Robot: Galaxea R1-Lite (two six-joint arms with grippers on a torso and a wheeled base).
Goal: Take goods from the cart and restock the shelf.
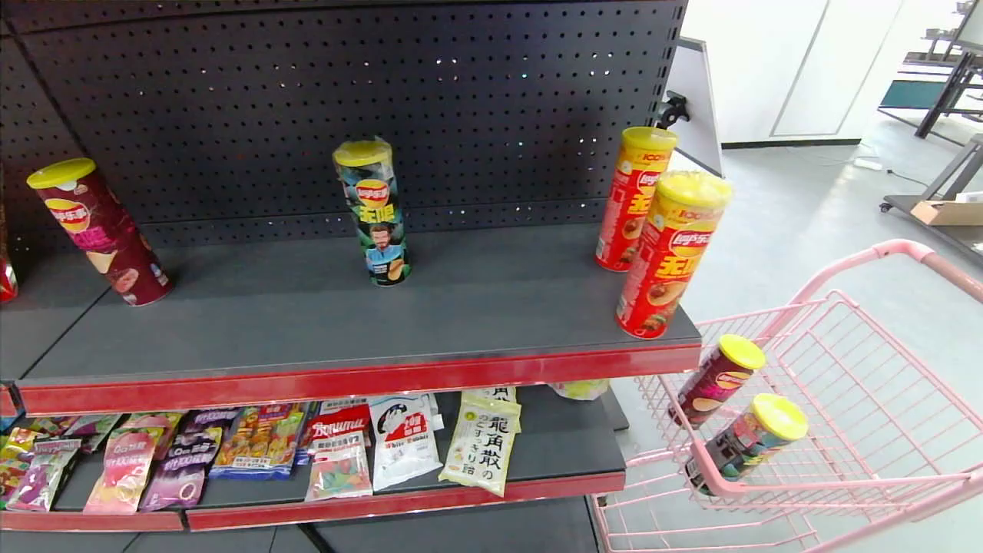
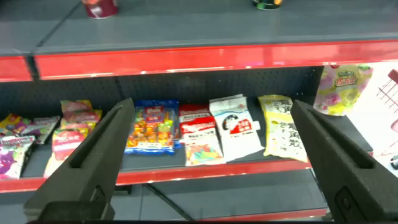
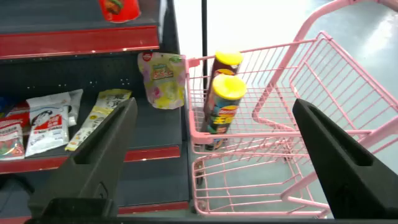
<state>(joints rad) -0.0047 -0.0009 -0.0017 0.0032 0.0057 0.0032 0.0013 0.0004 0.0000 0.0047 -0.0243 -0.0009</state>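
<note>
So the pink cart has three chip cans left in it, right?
Not quite. The cart has two cans in it, not three: a maroon can and a dark can beside it. The head view shows both.

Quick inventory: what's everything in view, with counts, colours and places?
Maroon can: one, upper shelf left.
Green can: one, upper shelf middle.
Red cans: two, upper shelf right.
Cart cans: two, dark, yellow lids, in cart.
Snack bags: many, mixed colours, lower shelf.
Cart: one, pink, right of shelf.
Shelf: one, grey, red edges.
Left gripper: one, black, jaws open, facing lower shelf.
Right gripper: one, black, jaws open, facing cart.
</note>
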